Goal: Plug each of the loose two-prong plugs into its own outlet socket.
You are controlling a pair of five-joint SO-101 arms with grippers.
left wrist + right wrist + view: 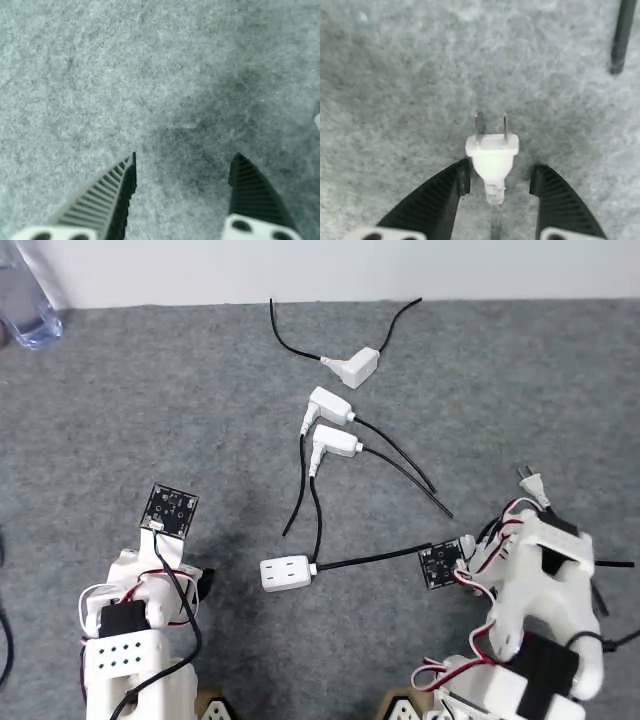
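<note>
White plug [492, 155] sits between spread right fingers [445, 195]; gap beside one edge.

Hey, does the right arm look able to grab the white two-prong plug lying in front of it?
Probably yes. The plug lies on the grey carpet between the open fingers of the right gripper, prongs pointing away, and nothing sits between it and them.
</note>
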